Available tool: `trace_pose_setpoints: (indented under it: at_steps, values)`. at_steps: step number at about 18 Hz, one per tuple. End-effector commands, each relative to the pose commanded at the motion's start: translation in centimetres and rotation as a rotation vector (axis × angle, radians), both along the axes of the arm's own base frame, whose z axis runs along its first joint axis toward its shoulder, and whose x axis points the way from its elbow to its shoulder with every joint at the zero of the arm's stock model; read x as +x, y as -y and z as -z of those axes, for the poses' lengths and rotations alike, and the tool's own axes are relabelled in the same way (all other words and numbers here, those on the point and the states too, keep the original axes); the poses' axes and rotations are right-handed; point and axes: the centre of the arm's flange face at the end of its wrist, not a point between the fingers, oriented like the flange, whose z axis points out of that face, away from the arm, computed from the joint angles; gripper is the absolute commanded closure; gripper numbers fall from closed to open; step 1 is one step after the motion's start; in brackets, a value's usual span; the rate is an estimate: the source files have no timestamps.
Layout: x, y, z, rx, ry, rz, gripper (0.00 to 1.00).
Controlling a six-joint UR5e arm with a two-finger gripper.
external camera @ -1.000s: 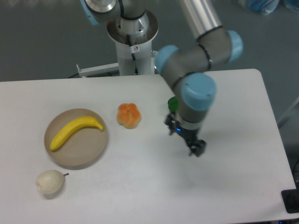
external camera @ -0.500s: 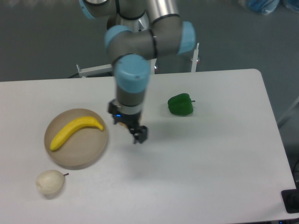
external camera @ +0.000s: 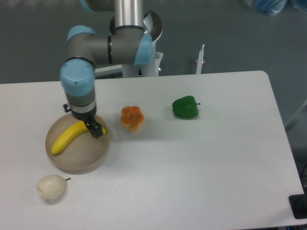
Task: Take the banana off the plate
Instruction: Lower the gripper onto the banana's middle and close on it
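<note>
A bright yellow banana [external camera: 67, 136] lies curved across the tan plate [external camera: 79, 158] at the left of the table. My gripper [external camera: 95, 130] hangs over the plate, above the banana's right end, and hides part of it. Its dark fingers are wide apart with nothing clearly between them. From this angle I cannot make out whether they touch the banana.
A pale cream pear [external camera: 51, 187] sits just in front of the plate. To the right of the plate stands an orange pepper-like fruit [external camera: 132, 118], and further right a green pepper [external camera: 185, 107]. The arm's base rises behind the table.
The arm has swung left across the table, from the right side past the orange fruit to over the plate. The fruits and the plate have not moved.
</note>
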Motion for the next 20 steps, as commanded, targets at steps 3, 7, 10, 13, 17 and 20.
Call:
trace_pose_setpoints:
  at_steps: [3, 7, 10, 13, 17, 20]
  values:
    - [1.6, -0.9, 1.1, 0.042, -0.016, -0.007, 0.0]
    - [2.5, -0.6, 1.9, 0.024, -0.02, -0.046, 0.0]
    - [2.9, -0.3, 2.5, 0.013, -0.019, -0.044, 0.0]
    - [3.4, -0.2, 3.4, 0.019, -0.02, -0.037, 0.0]
    - [3.4, -0.4, 3.8, 0.023, -0.022, -0.035, 0.19]
    - [3.3, -0.3, 3.4, 0.029, -0.023, -0.038, 0.74]
